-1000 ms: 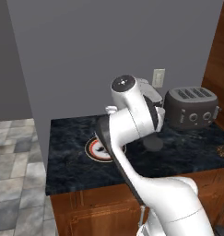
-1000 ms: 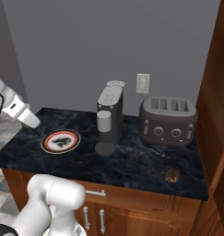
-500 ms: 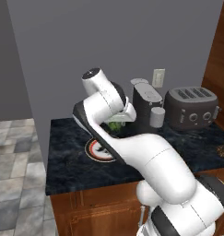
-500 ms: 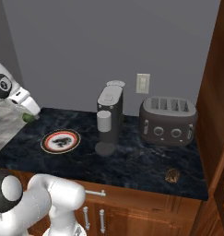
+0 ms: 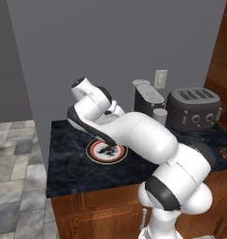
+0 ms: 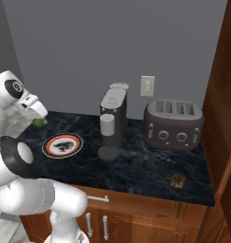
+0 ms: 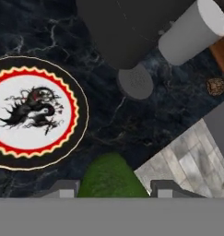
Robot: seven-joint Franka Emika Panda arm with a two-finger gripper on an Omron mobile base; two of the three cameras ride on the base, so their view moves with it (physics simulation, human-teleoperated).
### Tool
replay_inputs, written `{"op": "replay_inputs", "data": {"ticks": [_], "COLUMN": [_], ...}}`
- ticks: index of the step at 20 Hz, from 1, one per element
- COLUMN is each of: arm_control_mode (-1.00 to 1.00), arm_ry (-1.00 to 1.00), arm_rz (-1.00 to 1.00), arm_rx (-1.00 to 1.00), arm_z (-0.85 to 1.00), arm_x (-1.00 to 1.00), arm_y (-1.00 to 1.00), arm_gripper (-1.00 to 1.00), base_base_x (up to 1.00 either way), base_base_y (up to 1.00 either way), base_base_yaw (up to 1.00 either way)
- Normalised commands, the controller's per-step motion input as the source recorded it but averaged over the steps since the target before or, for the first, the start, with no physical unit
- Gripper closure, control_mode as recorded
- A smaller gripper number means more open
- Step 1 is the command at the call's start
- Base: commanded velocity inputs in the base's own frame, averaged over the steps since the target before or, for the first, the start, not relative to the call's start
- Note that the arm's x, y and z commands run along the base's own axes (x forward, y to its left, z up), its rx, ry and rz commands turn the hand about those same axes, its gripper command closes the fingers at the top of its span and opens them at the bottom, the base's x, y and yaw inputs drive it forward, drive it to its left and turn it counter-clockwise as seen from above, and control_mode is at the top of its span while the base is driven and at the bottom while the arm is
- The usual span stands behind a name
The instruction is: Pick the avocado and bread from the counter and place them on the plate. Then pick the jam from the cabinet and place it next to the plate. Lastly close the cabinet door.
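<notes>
Hand (image 7: 112, 188) gripping avocado (image 7: 112, 177), plate (image 7: 7, 152) bare

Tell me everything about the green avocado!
The avocado is a small, dark-green, rounded lump with a dull, slightly bumpy-looking skin. It sits between the two fingers of the gripper, held up in the air above the black counter, just beside the plate and not yet on it. From the right base view it peeks out green under the hand.
</notes>
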Motion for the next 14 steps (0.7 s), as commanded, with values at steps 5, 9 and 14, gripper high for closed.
{"op": "replay_inputs", "data": {"ticks": [5, 9, 14], "arm_control_mode": [-1.0, -1.0, -1.0], "arm_ry": [-0.01, -0.1, -0.17], "arm_rz": [-0.02, 0.0, 0.0], "arm_rx": [0.04, 0.11, 0.04], "arm_z": [-0.64, -0.45, -0.34], "arm_x": [0.16, 0.11, 0.13], "arm_y": [-0.01, -0.09, -0.23], "arm_gripper": [1.0, 1.0, 1.0], "base_base_x": [0.0, 0.0, 0.0], "base_base_y": [0.0, 0.0, 0.0], "base_base_yaw": [0.0, 0.0, 0.0]}}
